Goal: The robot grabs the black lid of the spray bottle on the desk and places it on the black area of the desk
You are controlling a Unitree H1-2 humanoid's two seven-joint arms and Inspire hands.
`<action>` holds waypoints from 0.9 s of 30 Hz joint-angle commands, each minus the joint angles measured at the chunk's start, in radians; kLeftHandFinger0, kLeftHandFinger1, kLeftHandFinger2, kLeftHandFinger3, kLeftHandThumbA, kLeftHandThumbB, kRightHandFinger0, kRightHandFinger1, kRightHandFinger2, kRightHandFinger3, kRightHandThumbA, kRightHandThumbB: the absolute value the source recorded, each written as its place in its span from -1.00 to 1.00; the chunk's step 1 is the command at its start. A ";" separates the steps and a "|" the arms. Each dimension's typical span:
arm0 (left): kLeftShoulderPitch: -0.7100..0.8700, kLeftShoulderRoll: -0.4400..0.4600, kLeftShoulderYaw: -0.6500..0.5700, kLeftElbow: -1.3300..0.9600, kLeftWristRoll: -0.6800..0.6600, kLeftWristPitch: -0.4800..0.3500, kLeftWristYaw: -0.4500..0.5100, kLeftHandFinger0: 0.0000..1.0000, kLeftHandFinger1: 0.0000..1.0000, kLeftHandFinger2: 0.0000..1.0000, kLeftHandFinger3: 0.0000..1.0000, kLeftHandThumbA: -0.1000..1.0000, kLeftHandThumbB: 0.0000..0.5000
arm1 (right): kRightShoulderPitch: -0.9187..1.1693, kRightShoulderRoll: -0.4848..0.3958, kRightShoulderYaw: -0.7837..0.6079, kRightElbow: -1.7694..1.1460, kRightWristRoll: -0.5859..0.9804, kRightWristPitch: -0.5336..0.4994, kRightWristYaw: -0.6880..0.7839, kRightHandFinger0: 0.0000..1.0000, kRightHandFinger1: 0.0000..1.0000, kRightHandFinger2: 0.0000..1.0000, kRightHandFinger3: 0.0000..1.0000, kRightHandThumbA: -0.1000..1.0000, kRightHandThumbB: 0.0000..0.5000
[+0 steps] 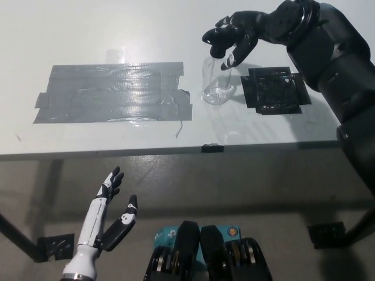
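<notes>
White desk [88,23] fills the upper frame, grey floor shows below its near edge. Fingers [233,54] of the right hand [241,34] curl around the black lid [217,41], which still sits on top of the spray bottle [217,82]; contact looks likely but how firm the grip is can't be told, the lid is partly covered by the hand. Bottle is clear, upright, hard to make out against the white top, standing between the big grey tape patch [111,93] toward the left edge and the small black area [274,89] toward the right edge. Black right arm is cut off at the frame's right. Left hand [105,219] rests below the desk's near edge, fingers spread, holding nothing.
</notes>
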State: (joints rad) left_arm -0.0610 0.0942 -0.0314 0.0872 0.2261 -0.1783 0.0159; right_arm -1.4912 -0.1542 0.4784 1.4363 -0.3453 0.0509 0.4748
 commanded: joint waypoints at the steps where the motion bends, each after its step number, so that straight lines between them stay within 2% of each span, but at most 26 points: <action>1: -0.013 0.012 -0.004 -0.020 0.012 -0.021 0.009 1.00 1.00 1.00 1.00 0.12 -0.72 | -0.044 -0.011 -0.008 -0.007 -0.014 -0.016 -0.011 1.00 1.00 1.00 1.00 0.62 0.94; 2: -0.017 0.012 -0.004 -0.019 0.012 -0.020 0.009 0.99 1.00 1.00 1.00 0.13 -0.70 | -0.042 -0.013 -0.014 -0.007 -0.009 -0.015 -0.018 1.00 1.00 1.00 1.00 0.58 0.93; 4: -0.019 0.013 -0.005 -0.018 0.012 -0.019 0.007 0.99 1.00 1.00 1.00 0.14 -0.70 | -0.030 -0.011 -0.040 -0.010 0.012 -0.021 -0.070 1.00 1.00 1.00 1.00 0.35 0.91; 5: -0.018 0.013 -0.005 -0.022 0.012 -0.015 0.004 1.00 1.00 1.00 1.00 0.15 -0.70 | -0.017 -0.010 -0.064 -0.014 0.026 -0.040 -0.136 1.00 0.96 1.00 1.00 0.00 0.76; 6: -0.018 0.013 -0.006 -0.024 0.012 -0.013 0.003 1.00 1.00 1.00 1.00 0.15 -0.70 | -0.010 -0.009 -0.089 -0.017 0.042 -0.049 -0.174 0.95 0.62 0.66 0.84 -0.23 0.65; 7: -0.020 0.013 -0.007 -0.024 0.012 -0.012 0.002 1.00 1.00 1.00 1.00 0.16 -0.70 | -0.010 -0.010 -0.095 -0.017 0.040 -0.050 -0.178 0.91 0.55 0.58 0.77 -0.24 0.68; 8: -0.022 0.013 -0.007 -0.022 0.016 -0.012 0.005 0.99 1.00 1.00 1.00 0.15 -0.70 | 0.002 -0.008 -0.146 -0.018 0.077 -0.068 -0.230 0.52 0.15 0.16 0.26 -0.55 0.53; 9: -0.026 0.013 -0.007 -0.021 0.016 -0.010 0.005 0.99 1.00 1.00 1.00 0.16 -0.69 | 0.006 -0.008 -0.182 -0.020 0.099 -0.078 -0.249 0.24 -0.03 0.03 0.04 -0.73 0.44; 10: -0.029 0.013 -0.006 -0.022 0.015 -0.009 0.004 0.99 1.00 1.00 1.00 0.16 -0.69 | 0.006 -0.007 -0.213 -0.019 0.116 -0.077 -0.254 0.09 -0.13 -0.06 -0.09 -0.79 0.43; 11: -0.031 0.013 -0.006 -0.022 0.016 -0.011 0.004 0.99 1.00 1.00 1.00 0.16 -0.68 | 0.006 -0.006 -0.235 -0.020 0.121 -0.079 -0.255 -0.04 -0.24 -0.19 -0.14 -0.77 0.46; 13: -0.035 0.014 -0.007 -0.020 0.013 -0.010 0.001 0.97 1.00 1.00 1.00 0.12 -0.68 | 0.007 -0.007 -0.268 -0.020 0.122 -0.083 -0.261 -0.03 -0.19 -0.12 -0.05 -0.70 0.52; 15: -0.042 0.014 -0.006 -0.017 0.008 -0.006 -0.002 0.96 1.00 1.00 1.00 0.09 -0.66 | 0.006 -0.010 -0.291 -0.020 0.124 -0.085 -0.264 -0.07 -0.21 -0.14 -0.07 -0.70 0.50; 16: -0.043 0.013 -0.006 -0.017 0.008 -0.005 -0.001 0.94 1.00 1.00 1.00 0.07 -0.64 | 0.006 -0.010 -0.296 -0.020 0.120 -0.084 -0.264 -0.07 -0.19 -0.10 -0.04 -0.68 0.51; 18: -0.045 0.011 -0.005 -0.013 0.001 -0.005 -0.002 0.90 1.00 1.00 1.00 0.03 -0.59 | 0.004 -0.011 -0.303 -0.020 0.113 -0.072 -0.265 0.02 -0.05 0.15 0.00 -0.69 0.49; 19: -0.045 0.010 -0.005 -0.019 -0.002 0.002 -0.004 0.84 1.00 1.00 1.00 -0.02 -0.54 | 0.006 -0.013 -0.305 -0.019 0.111 -0.076 -0.265 0.01 -0.06 0.16 -0.02 -0.64 0.53; 22: -0.045 0.012 -0.005 -0.017 -0.007 -0.003 -0.008 0.76 0.93 1.00 1.00 -0.08 -0.53 | 0.007 -0.014 -0.314 -0.019 0.114 -0.076 -0.266 -0.05 -0.08 0.11 -0.02 -0.67 0.49; 23: -0.045 0.011 -0.004 -0.017 -0.005 -0.005 -0.005 0.72 0.90 0.99 1.00 -0.12 -0.50 | 0.007 -0.016 -0.318 -0.019 0.117 -0.076 -0.265 -0.08 -0.13 0.06 0.06 -0.69 0.49; 25: -0.046 0.012 -0.004 -0.016 -0.007 -0.006 -0.008 0.71 0.89 0.98 1.00 -0.14 -0.50 | 0.008 -0.018 -0.326 -0.019 0.124 -0.075 -0.270 -0.15 -0.20 -0.02 0.02 -0.72 0.49; 26: -0.049 0.010 -0.004 -0.015 -0.010 -0.004 -0.009 0.70 0.88 0.97 1.00 -0.17 -0.50 | 0.006 -0.020 -0.331 -0.017 0.128 -0.073 -0.274 -0.11 -0.17 -0.01 0.02 -0.71 0.49; 27: -0.054 0.009 -0.004 -0.009 -0.009 -0.006 -0.007 0.69 0.87 0.97 1.00 -0.17 -0.50 | 0.004 -0.022 -0.336 -0.016 0.132 -0.072 -0.277 -0.17 -0.26 -0.11 0.01 -0.72 0.51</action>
State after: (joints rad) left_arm -0.0959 0.0973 -0.0358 0.0886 0.2342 -0.1718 0.0092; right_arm -1.4182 -0.1554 0.1696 1.4361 -0.2524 0.0152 0.2412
